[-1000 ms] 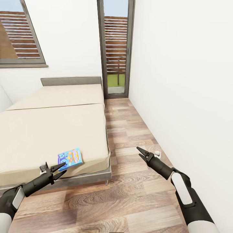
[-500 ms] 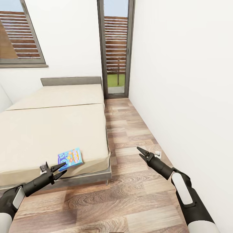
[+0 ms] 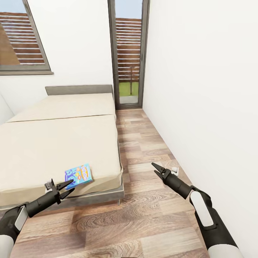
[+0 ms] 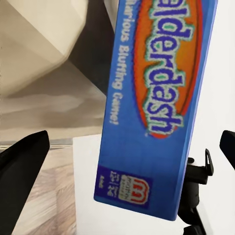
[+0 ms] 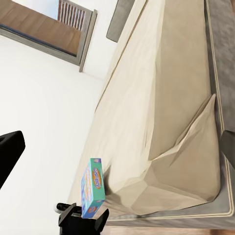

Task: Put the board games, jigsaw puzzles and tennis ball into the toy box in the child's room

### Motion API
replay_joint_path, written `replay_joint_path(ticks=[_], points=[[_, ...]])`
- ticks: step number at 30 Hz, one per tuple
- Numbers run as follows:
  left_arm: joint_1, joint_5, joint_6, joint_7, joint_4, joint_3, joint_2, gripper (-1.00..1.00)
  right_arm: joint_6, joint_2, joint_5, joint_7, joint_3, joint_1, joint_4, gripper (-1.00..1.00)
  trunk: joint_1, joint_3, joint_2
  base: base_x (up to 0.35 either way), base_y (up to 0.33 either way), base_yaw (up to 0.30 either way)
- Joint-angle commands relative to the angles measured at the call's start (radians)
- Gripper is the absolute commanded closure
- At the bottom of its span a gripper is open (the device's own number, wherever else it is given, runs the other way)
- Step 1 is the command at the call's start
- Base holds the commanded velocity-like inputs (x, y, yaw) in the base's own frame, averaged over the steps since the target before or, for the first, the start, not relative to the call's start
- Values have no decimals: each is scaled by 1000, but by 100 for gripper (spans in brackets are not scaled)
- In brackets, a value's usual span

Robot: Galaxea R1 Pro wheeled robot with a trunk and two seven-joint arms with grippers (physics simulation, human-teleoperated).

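A small blue board game (image 3: 78, 175) with orange print lies flat on the cream bed (image 3: 53, 143), close to its near right corner. My left gripper (image 3: 66, 189) hovers open just in front of that box, at the mattress edge. In the left wrist view the box (image 4: 156, 107) looms between the spread fingers (image 4: 22, 166), which do not touch it. Over the wood floor to the right of the bed, my right gripper (image 3: 154, 169) is open and holds nothing. The right wrist view looks across at the bed (image 5: 161, 98), the box (image 5: 93, 188) and the left gripper (image 5: 81, 218).
A strip of wood-plank floor (image 3: 143, 200) runs between the bed and the white wall (image 3: 200, 107) on the right, up to a glass door (image 3: 129, 53). A window (image 3: 21, 39) sits higher up, to the left of the grey headboard (image 3: 79, 89).
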Motion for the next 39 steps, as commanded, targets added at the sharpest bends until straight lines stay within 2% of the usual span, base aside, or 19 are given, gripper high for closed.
replay_joint_path(ticks=[1, 6, 7, 16, 35, 37, 39], points=[[-9, 15, -27, 6, -1, 12, 0, -100, 7, 0, -4, 1, -1, -1, 0, -100, 0, -1, 0, 0, 0, 0], [-9, 15, -28, 6, -1, 10, -1, -100, 7, 0, -4, 1, -1, -1, 0, -100, 0, -1, 0, 0, 0, 0], [-9, 15, -28, 6, -2, 10, -1, 100, 7, 0, -4, 1, -1, -1, 0, -100, 0, -1, 0, 0, 0, 0], [-9, 15, -31, 6, -3, 7, -1, 100, 7, 0, -4, 1, -1, -1, 0, -100, 0, -1, 0, 0, 0, 0], [-9, 14, -23, 6, -4, 6, 4, 100, 7, 0, -4, 1, -2, -1, 0, -100, -9, 73, 4, 0, 0, 0], [-9, 12, 6, 6, -7, 6, 6, 100, 7, -1, -3, 1, -3, -1, 0, -100, -10, 81, 5, 0, 0, 0], [-9, 9, 70, 8, -38, 4, 7, 100, 7, -1, -3, 1, -3, -1, 0, -100, -17, 87, 19, 0, 0, 0]])
